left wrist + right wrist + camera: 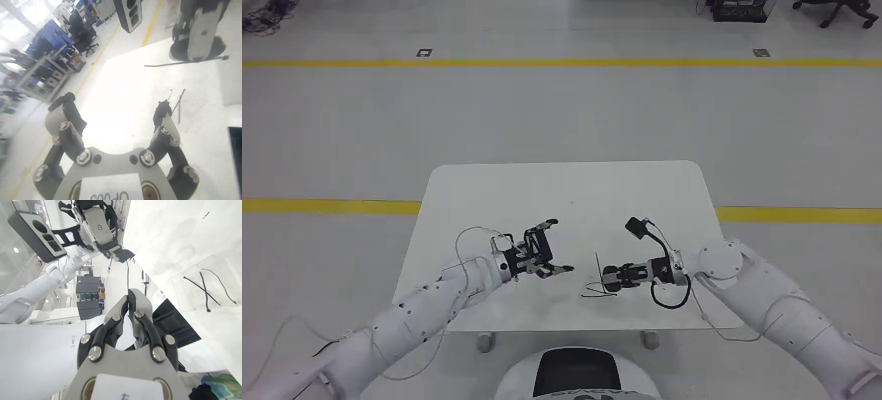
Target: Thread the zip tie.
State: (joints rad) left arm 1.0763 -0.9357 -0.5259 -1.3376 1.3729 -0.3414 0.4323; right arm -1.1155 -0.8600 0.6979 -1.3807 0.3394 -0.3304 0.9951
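Note:
My right gripper (128, 295) is shut on a thin black zip tie (127, 275), which sticks out crosswise at its fingertips. From above, this gripper (608, 279) hovers over the white table's (562, 190) front middle, and the tie (598, 264) runs across its fingertips. My left gripper (560, 246) stands open a short way to the left, facing the right one. Nothing is between its fingers (163, 109). In the left wrist view the held tie (185, 61) runs crosswise under the right gripper (196, 43). Its free end is clear of the left fingers.
Three loose black zip ties (208, 289) lie on the table below the right gripper, also seen as crossed ties (178, 106) near my left fingertip and as thin ties (594, 291) from above. The table's front edge is some way from both grippers.

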